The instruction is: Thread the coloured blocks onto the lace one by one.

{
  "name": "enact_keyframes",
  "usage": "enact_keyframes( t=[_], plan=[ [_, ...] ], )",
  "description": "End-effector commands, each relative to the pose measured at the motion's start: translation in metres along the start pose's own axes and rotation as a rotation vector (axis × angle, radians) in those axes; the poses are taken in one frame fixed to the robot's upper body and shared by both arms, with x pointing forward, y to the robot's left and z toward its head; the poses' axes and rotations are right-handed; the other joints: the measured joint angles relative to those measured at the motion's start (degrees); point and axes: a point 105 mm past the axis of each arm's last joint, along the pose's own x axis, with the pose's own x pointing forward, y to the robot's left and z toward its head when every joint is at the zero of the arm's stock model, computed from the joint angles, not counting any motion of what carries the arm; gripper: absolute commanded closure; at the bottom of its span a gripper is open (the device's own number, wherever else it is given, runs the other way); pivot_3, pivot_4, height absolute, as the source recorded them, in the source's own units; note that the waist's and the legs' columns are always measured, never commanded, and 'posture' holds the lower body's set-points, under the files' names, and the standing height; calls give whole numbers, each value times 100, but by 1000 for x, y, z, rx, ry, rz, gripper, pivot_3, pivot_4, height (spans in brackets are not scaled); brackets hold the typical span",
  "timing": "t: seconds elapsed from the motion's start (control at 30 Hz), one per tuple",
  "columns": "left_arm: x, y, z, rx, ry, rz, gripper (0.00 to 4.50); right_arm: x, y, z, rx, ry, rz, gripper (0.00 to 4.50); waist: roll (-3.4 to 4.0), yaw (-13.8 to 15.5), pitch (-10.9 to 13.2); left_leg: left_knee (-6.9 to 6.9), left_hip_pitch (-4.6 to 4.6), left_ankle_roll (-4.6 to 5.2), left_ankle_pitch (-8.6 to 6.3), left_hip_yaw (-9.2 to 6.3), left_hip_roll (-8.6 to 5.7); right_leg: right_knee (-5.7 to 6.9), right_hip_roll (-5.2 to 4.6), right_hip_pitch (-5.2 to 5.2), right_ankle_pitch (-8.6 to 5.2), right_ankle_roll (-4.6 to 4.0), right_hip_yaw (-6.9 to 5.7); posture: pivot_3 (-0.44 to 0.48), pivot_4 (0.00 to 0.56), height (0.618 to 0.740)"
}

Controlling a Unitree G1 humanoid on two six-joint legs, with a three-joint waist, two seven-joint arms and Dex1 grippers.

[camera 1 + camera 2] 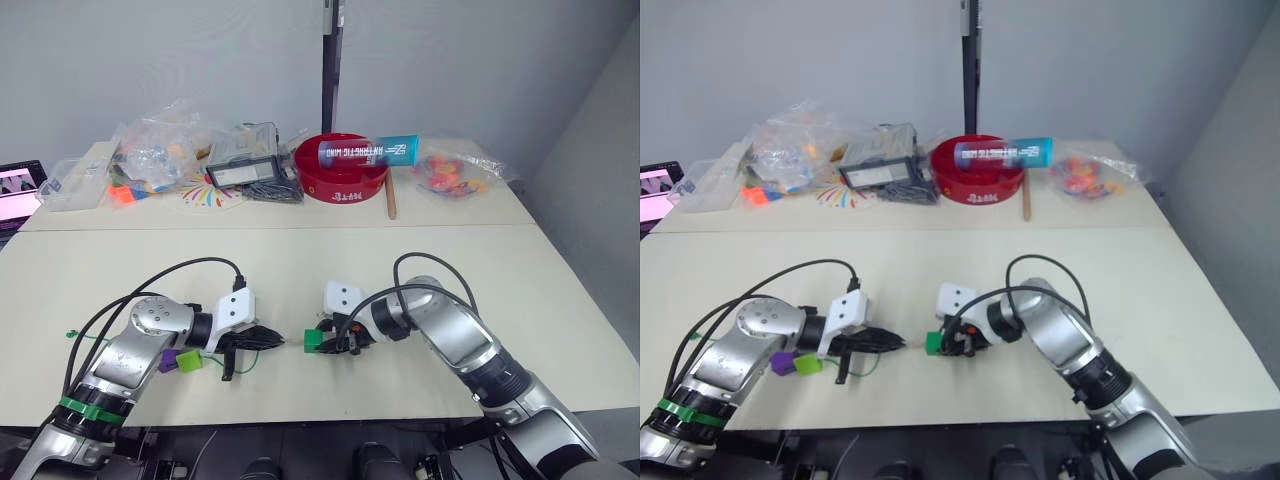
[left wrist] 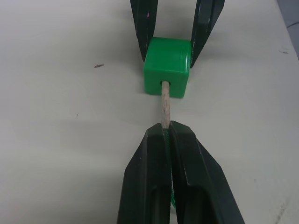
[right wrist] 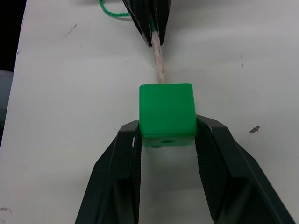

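Two end effectors meet near the counter's (image 1: 300,262) front edge: the right end effector (image 3: 167,133) clamps a green block (image 3: 167,110), the left end effector (image 2: 167,135) pinches the lace (image 2: 164,103), whose pale tip enters the block's hole. One purple block (image 1: 168,361) and one light green block (image 1: 189,360) lie beside the left arm. Lettering on the blue tube (image 1: 366,152) is partly readable.

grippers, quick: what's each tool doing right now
Left tool: shut on the lace, its pale tip entering the green block.
Right tool: shut on the green block, holding it by two opposite sides.
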Motion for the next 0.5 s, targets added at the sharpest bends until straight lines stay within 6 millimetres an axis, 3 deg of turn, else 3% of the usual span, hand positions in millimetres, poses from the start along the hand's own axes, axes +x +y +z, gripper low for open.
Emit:
enact_keyframes(
  t=[0.03, 0.33, 0.5],
  plan=[
    [9, -2, 18, 50, -52, -30, 4500, 7, 7, 2, -8, 0, 37, 3342, 0, 2, 0, 0, 0, 0, 0, 0, 0, 0, 0, 0, 0, 0, 0, 0, 150, 731],
    [34, -6, 34, 83, -116, -53, 4500, 9, 8, 4, -2, -6, 37, 3342, -1, 13, 0, 0, -2, 0, 0, -1, -1, -1, -1, 0, 0, 0, 0, 0, 150, 731],
    [41, -10, 30, 72, -114, -82, 4500, 10, 8, 5, -1, -9, 34, 3342, -2, 51, -1, 1, 1, -1, 0, 0, -4, -6, -5, 8, 0, 1, 0, 0, 150, 731]
  ],
)
